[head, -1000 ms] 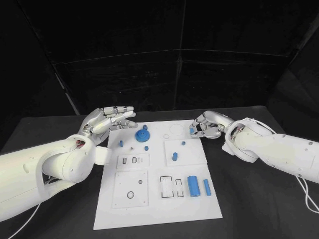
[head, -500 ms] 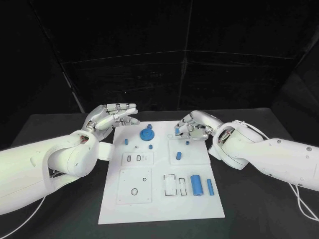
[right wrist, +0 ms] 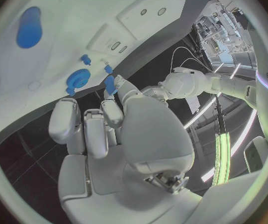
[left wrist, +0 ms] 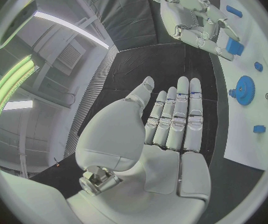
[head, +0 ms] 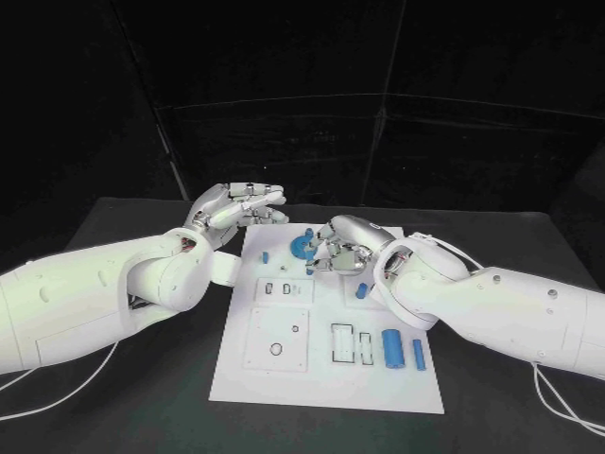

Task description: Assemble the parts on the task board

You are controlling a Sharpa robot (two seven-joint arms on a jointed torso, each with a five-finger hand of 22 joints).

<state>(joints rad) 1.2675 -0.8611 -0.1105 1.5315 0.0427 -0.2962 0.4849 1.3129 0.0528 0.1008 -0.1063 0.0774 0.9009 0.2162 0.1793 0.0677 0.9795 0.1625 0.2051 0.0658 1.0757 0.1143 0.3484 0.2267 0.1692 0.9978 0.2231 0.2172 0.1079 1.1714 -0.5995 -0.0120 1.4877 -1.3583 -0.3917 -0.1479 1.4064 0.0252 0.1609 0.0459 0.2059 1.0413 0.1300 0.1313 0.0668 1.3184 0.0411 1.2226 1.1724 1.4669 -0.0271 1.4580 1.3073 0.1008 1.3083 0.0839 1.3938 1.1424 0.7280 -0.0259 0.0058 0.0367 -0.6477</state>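
Since a second ago our right robot hand (head: 333, 244) has carried its small blue part (right wrist: 111, 84), pinched in its fingertips, from the task board's (head: 283, 378) 2 o'clock edge toward the blue gear (head: 300, 248) near 12, where room is tight, while our left robot hand (head: 237, 208) hovers open-fingered off the 11 o'clock corner.

**Three cameras, one board**

The head camera looks steeply down from above at the black bench (head: 139, 397), taking in the whole task board (head: 333, 378) and both arms. The left wrist camera sits close behind the left hand (left wrist: 171, 119), facing along its fingers toward the board's far end. The right wrist camera sits close behind the right hand (right wrist: 109, 129), facing the board. All three views share the blue gear (head: 299, 248) (left wrist: 243, 90) (right wrist: 78, 78).
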